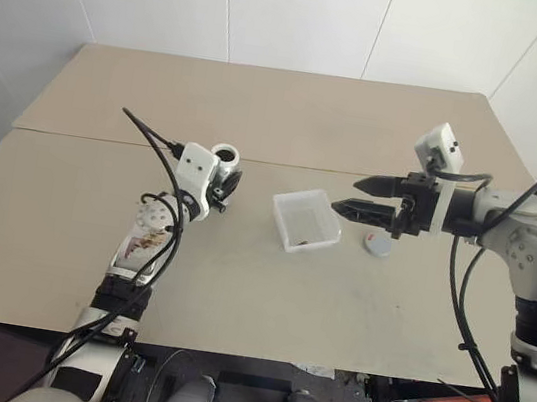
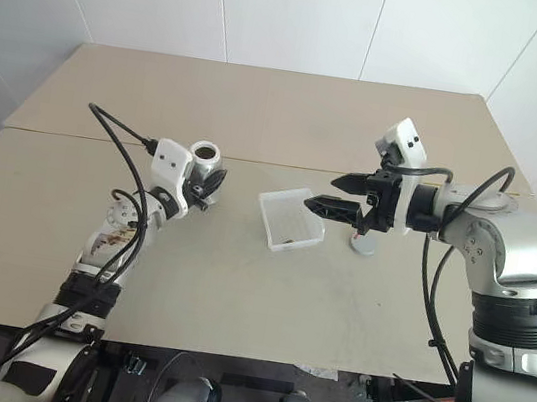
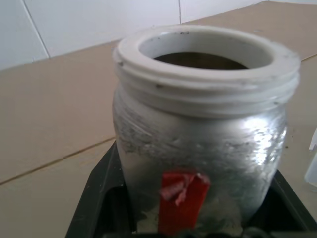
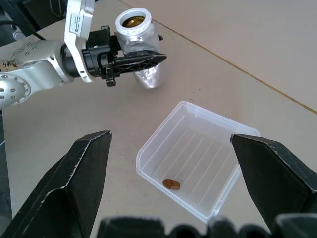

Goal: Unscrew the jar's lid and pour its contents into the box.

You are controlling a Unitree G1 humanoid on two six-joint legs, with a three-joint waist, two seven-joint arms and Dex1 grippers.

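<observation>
A: Where was the jar?
B: Left of centre, upright, clamped in the left gripper.
A: And the right gripper?
B: Spread wide, empty, right of the box; its wrist view showed one brown bit inside.

A small brown bit is lying inside the box; beyond the box, the left gripper is clamping the upright, open jar.

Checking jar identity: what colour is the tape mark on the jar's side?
Red, on the jar; clearest in the left wrist view.
</observation>
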